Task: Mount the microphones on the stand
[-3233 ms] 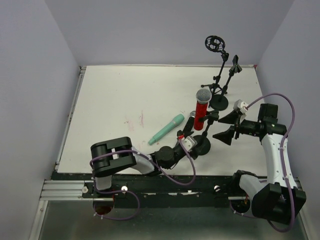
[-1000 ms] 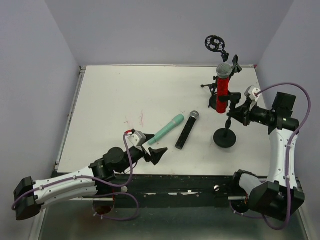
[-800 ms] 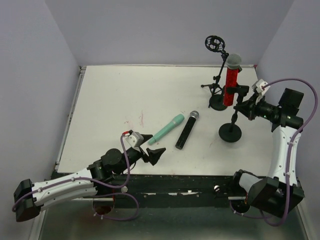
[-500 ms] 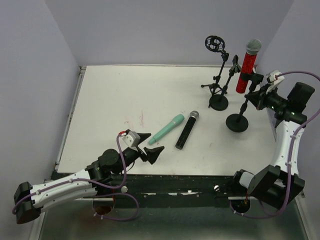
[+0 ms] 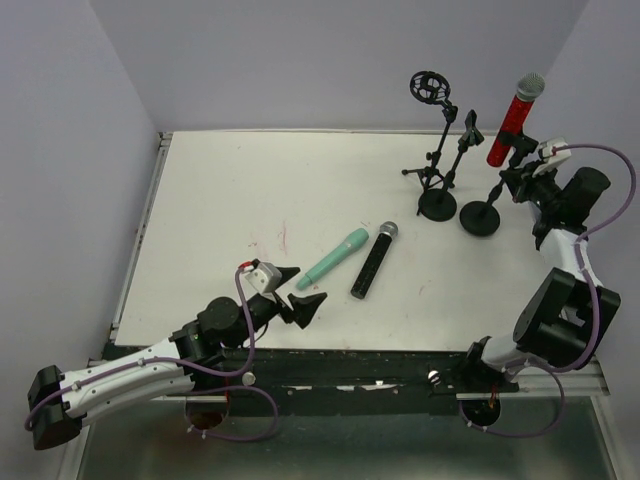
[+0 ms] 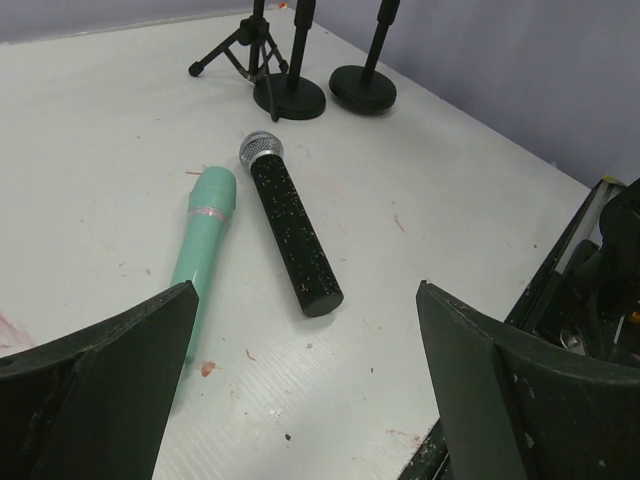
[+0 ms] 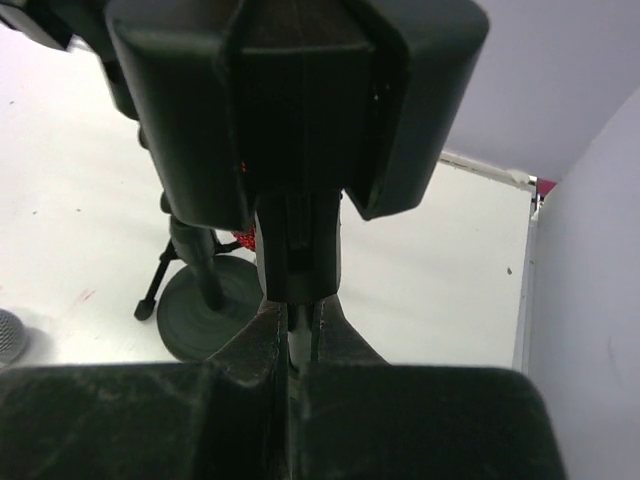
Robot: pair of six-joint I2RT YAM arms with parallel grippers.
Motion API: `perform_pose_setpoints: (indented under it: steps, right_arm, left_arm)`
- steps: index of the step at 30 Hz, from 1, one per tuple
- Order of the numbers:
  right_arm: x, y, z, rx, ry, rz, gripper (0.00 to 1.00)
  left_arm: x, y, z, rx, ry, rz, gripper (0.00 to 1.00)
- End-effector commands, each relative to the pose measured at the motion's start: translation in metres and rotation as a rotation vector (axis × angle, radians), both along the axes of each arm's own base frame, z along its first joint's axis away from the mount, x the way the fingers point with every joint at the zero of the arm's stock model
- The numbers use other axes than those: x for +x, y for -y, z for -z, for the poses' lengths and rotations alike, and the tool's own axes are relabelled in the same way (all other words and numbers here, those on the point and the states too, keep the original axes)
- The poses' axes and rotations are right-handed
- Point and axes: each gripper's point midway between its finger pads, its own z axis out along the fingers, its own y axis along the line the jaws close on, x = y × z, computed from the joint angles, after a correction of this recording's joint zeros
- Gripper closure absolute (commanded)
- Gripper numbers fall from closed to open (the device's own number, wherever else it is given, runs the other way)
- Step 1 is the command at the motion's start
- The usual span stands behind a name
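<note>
The right arm [image 5: 563,196] is reaching to the far right side of the counter [image 5: 230,190]. The right jaws are clenching the thin stem of a round-based stand [image 5: 480,219]. The red microphone [image 5: 512,122] is sitting upright in that stand's clip, silver head uppermost. Whether the base is bearing on the counter cannot be told. Just to its left, a second round-based stand [image 5: 437,205] and a tripod stand [image 5: 430,88] are standing close together.

The left arm [image 5: 150,365] is stretching out from the near edge. The left jaws are standing fully released, grasping nothing, and hanging high near the tail of the green microphone [image 5: 333,257]. The green microphone and the black microphone [image 5: 373,261] are lying side by side at mid-counter. They are close but apart, with their heads pointing toward the stands.
</note>
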Motion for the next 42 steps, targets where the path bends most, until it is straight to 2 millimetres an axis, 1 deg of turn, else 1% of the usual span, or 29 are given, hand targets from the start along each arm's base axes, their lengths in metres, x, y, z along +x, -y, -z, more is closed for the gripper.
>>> perform_pose_setpoints:
  steps: [1,6,10,16,19,23,27,29,35,37,42]
  right_arm:
    - [0.021,0.017,-0.045,-0.056,0.247,0.045,1.00]
    - [0.031,0.028,-0.028,-0.072,0.241,0.073,1.00]
    - [0.035,0.029,-0.011,-0.085,0.214,0.062,0.99]
    - [0.038,0.029,0.016,-0.078,0.149,0.039,0.88]
    - [0.036,0.027,0.023,-0.072,0.132,0.034,0.79]
    - [0.032,0.026,0.025,-0.065,0.125,0.040,0.61]
    - [0.028,0.026,0.023,-0.051,0.115,0.052,0.47]
    - [0.026,0.027,0.020,-0.042,0.113,0.060,0.45]
    - [0.013,0.029,0.017,-0.019,0.096,0.084,0.25]
    - [0.008,0.032,0.017,-0.015,0.084,0.106,0.20]
    - [-0.008,0.047,0.020,0.004,0.028,0.155,0.14]
  left_arm:
    - [0.006,-0.006,-0.002,0.010,0.001,-0.039,0.02]
    - [0.008,-0.004,-0.001,0.020,-0.005,-0.042,0.01]
    - [0.010,-0.003,0.000,0.023,-0.006,-0.041,0.02]
    - [0.010,-0.001,-0.002,0.020,-0.007,-0.033,0.02]
    - [0.009,-0.001,-0.001,0.017,-0.011,-0.030,0.02]
    - [0.009,-0.003,-0.002,0.008,-0.011,-0.032,0.02]
    - [0.007,-0.004,-0.003,-0.004,-0.012,-0.027,0.02]
    - [0.006,-0.005,-0.004,-0.010,-0.012,-0.027,0.02]
    - [0.003,-0.009,-0.005,-0.029,-0.017,-0.023,0.02]
    - [0.001,-0.011,-0.007,-0.037,-0.015,-0.020,0.02]
    - [-0.001,-0.012,-0.008,-0.053,-0.017,-0.015,0.02]
